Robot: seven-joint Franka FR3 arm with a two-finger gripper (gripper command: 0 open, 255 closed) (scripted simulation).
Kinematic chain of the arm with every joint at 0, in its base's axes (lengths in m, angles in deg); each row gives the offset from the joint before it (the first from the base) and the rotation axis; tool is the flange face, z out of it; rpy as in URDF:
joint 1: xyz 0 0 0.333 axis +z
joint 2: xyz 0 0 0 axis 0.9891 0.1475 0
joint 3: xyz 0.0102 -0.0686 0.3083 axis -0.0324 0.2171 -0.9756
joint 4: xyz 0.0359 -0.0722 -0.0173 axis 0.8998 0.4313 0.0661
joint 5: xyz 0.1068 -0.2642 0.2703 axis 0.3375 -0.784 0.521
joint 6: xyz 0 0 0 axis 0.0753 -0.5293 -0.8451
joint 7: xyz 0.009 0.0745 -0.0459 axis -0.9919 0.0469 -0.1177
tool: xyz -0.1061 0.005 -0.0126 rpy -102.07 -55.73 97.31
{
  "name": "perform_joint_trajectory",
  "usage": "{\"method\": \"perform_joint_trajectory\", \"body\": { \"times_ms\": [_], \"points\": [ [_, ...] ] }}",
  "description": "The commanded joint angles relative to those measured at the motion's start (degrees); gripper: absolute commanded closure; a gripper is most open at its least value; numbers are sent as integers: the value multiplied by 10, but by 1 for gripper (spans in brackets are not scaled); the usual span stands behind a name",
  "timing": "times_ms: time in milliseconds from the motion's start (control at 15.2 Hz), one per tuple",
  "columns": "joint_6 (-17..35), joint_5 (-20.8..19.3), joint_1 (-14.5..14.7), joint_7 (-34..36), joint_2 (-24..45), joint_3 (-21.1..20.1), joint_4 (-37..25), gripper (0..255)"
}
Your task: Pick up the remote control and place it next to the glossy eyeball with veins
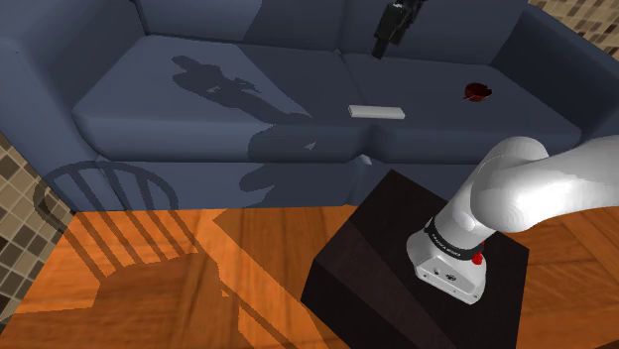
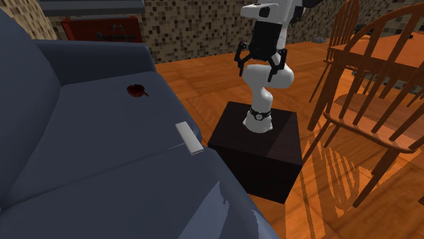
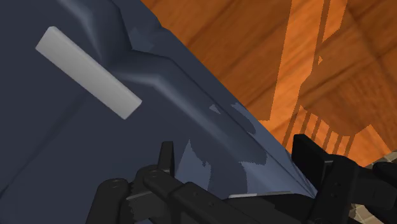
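No word, brand, label or number can be read anywhere. The nearest thing to lettering is on the dark band [image 1: 448,241] low on the white arm [image 1: 536,188], just above the stand. In the shoulder view it carries a few small pale marks, too small to make out. In the second exterior view the same band shows a round pale mark, which cannot be read either.
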Motion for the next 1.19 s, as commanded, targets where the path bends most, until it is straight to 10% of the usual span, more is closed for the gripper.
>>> {"method": "perform_joint_trajectory", "body": {
  "times_ms": [0, 1122],
  "points": [
    [0, 0, 0, 0, 0, 0, 0, 0],
    [200, -74, 15, -376, 134, 254, 91, 0]
  ]
}}
